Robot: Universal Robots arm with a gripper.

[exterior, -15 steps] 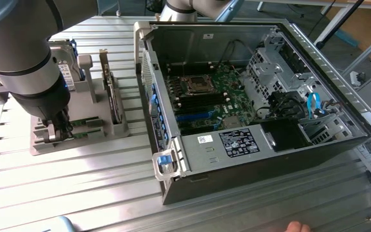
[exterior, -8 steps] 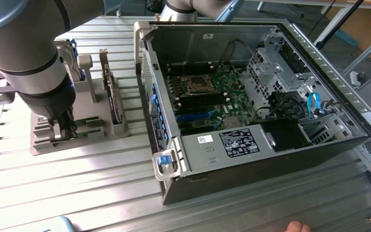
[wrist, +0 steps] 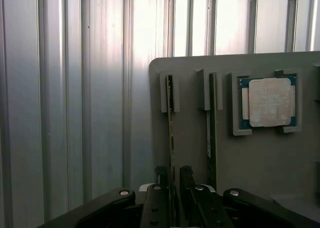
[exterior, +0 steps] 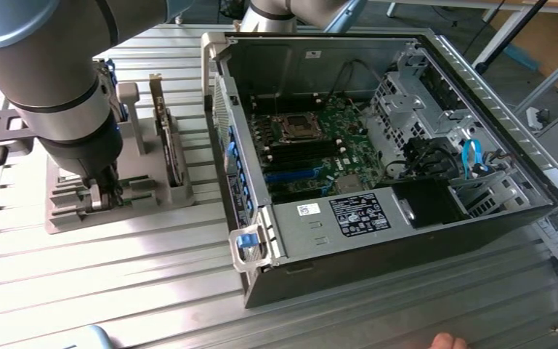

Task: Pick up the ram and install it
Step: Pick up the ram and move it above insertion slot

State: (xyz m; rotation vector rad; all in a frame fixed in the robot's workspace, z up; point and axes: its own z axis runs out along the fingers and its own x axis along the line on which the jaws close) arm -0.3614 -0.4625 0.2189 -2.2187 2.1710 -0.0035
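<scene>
At the exterior view's left, the gripper (exterior: pixel 104 200) is seen low over the holder (exterior: pixel 66 218); its fingers (wrist: pixel 161 175) are spread either side of the ram (wrist: pixel 170 123), which is slotted there on edge.

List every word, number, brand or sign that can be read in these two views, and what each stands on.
Nothing reads legibly.
Black label on the computer case: white print, too small to read.
Lower white sticker beside that label: too small.
Upper white sticker on the case's inner wall: too small.
Processor chip in the grey holder: faint markings, unreadable.
</scene>
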